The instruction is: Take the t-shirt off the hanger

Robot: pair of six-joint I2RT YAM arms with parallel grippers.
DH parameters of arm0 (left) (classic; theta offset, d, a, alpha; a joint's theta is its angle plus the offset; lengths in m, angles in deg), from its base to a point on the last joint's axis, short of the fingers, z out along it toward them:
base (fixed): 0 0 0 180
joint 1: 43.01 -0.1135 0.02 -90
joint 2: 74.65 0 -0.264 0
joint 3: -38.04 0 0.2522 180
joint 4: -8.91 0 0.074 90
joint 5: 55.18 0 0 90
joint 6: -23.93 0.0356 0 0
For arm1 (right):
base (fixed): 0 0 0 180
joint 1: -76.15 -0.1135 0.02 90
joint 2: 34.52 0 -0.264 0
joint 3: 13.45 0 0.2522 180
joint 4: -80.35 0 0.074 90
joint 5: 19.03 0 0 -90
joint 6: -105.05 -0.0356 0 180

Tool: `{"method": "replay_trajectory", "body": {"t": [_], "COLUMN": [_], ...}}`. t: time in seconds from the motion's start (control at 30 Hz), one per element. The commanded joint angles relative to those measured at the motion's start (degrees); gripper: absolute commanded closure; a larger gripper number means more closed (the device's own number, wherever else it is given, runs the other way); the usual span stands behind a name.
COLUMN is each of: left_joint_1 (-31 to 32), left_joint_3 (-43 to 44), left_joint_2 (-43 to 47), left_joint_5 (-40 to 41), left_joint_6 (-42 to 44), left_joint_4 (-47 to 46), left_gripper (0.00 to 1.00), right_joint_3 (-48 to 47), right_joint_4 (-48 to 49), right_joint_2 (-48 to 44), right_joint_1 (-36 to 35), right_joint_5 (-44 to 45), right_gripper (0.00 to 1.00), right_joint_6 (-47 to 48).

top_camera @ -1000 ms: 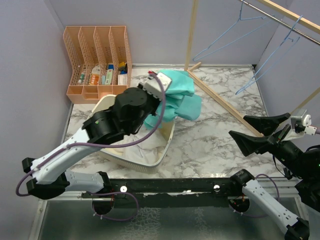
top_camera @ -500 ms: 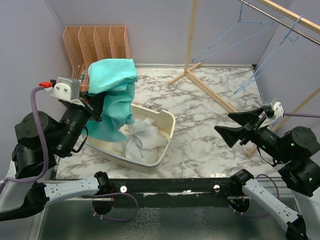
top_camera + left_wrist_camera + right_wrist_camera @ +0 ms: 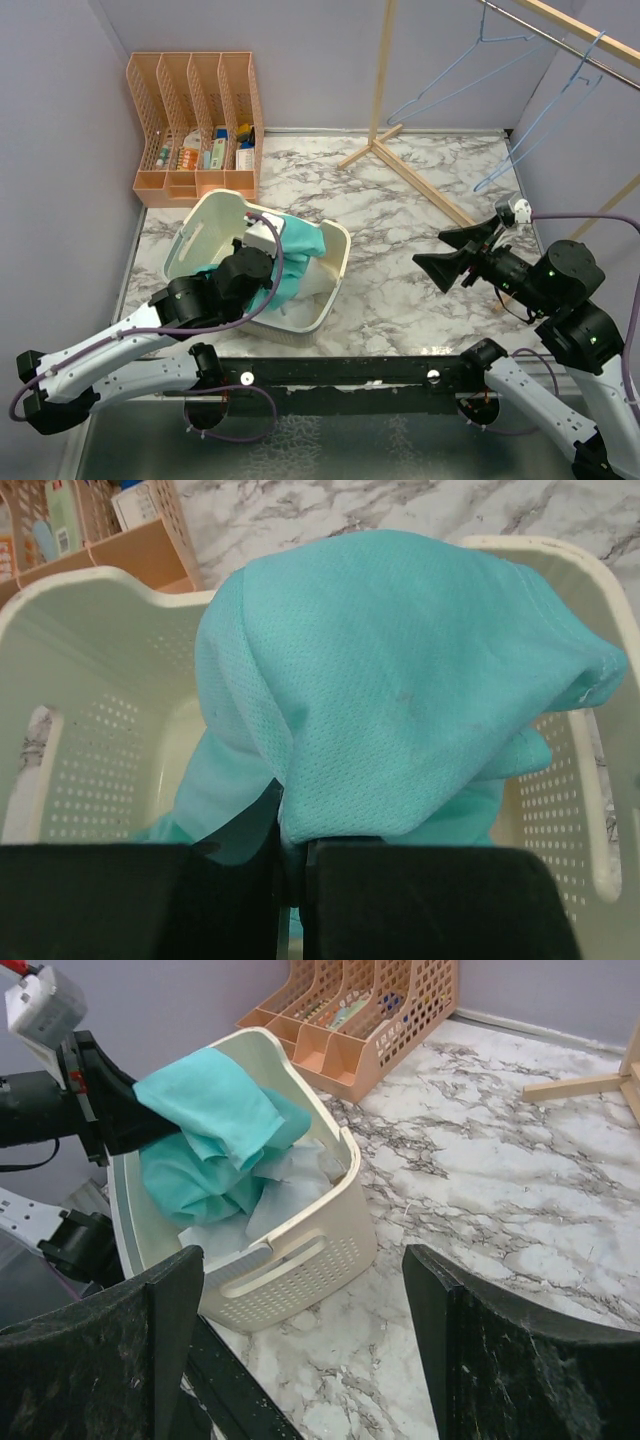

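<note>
The teal t-shirt hangs bunched over the cream laundry basket, its lower folds inside. My left gripper is shut on a fold of the t-shirt; in the top view cloth covers its fingertips. Two blue wire hangers hang bare on the rail at the upper right. My right gripper is open in the air right of the basket, holding nothing. In the right wrist view the t-shirt drapes into the basket beyond that gripper.
White cloth lies in the basket under the shirt. An orange desk organizer with small items stands at the back left. The wooden rack's post and floor beam cross the back right of the marble table.
The left arm swung the shirt from beyond the basket up high at the left, then lowered it into the basket. The right gripper drifted left toward the basket, still open.
</note>
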Motion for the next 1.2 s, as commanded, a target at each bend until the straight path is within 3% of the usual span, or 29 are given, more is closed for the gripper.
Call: {"method": "replay_trajectory", "body": {"t": [0.0, 0.13, 0.23, 0.37, 0.53, 0.63, 0.87, 1.17], "left_joint_1": [-0.01, -0.19, -1.10, -1.79, -1.81, -1.79, -1.79, -1.79], "left_joint_3": [-3.59, -4.97, -6.47, -6.88, -5.05, -3.84, -0.23, -0.85], "left_joint_2": [-1.59, -7.47, -12.19, -16.52, -11.49, -6.85, -0.67, 1.50], "left_joint_5": [-4.81, -5.60, -6.03, -6.74, -5.26, -4.82, -2.13, 3.39], "left_joint_6": [-3.57, -6.72, -12.31, -16.16, -12.25, -7.63, 2.37, 9.87], "left_joint_4": [-7.07, -6.66, -4.49, -2.84, -5.93, -9.71, -14.65, -12.38], "left_gripper": [1.00, 0.99, 0.48, 0.28, 0.04, 0.01, 0.01, 0.01], "right_joint_3": [1.09, 1.50, 2.32, 4.39, 8.87, 10.82, 9.15, 11.96], "right_joint_4": [1.18, 0.16, -1.93, -4.10, -3.06, -1.70, -0.71, 12.99], "right_joint_2": [-0.09, 0.30, 1.42, 2.79, 2.10, 3.54, 16.39, 28.38], "right_joint_1": [0.12, 0.12, 0.12, 0.14, 0.12, 0.12, 0.16, 0.12], "right_joint_5": [-0.62, 0.54, 2.10, 2.85, 4.80, 6.97, 13.29, 16.57], "right_gripper": [0.20, 0.19, 0.19, 0.19, 0.18, 0.16, 0.13, 0.13], "right_joint_6": [-0.65, -0.65, -0.63, -0.66, -1.23, -2.50, -6.56, -9.11]}}
